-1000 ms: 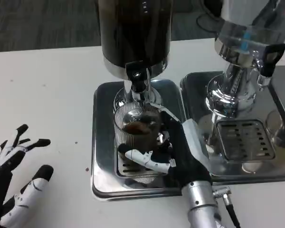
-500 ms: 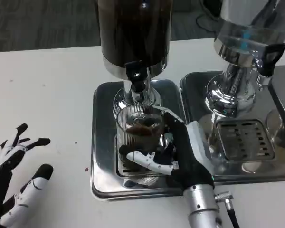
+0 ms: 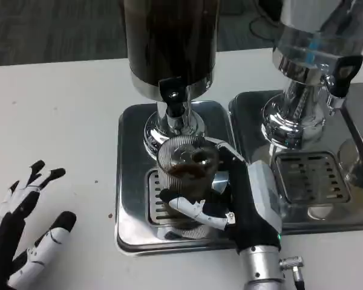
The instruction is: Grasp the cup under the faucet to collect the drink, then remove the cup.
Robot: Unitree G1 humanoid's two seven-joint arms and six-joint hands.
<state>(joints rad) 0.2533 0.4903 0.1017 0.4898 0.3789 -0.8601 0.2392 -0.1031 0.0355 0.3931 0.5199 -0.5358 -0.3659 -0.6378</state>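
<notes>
Right robot hand [image 3: 245, 202] clamped round 1 ribbed glass cup [image 3: 184, 175], dark drink inside, over drip grate [image 3: 154, 202] of steel tray [image 3: 128, 181], just in front of black faucet [image 3: 172, 96] on dark dispenser [image 3: 169, 42]. Left robot hand [image 3: 27, 241] held above white bench [image 3: 54, 121], fingers apart, holding nothing. 2nd dispenser [image 3: 317, 42], clear, w/ own tray [image 3: 308, 175] at right. 2 dispensers, 2 trays, 1 cup.

The right hand [image 3: 221, 199] reaches up from the bottom of the view on its silver arm. Its fingers [image 3: 190, 208] wrap around a cup [image 3: 186, 172] and hold it tight. The left hand [image 3: 24, 241] lies low on the left side — fingers spread wide apart, holding nothing.
</notes>
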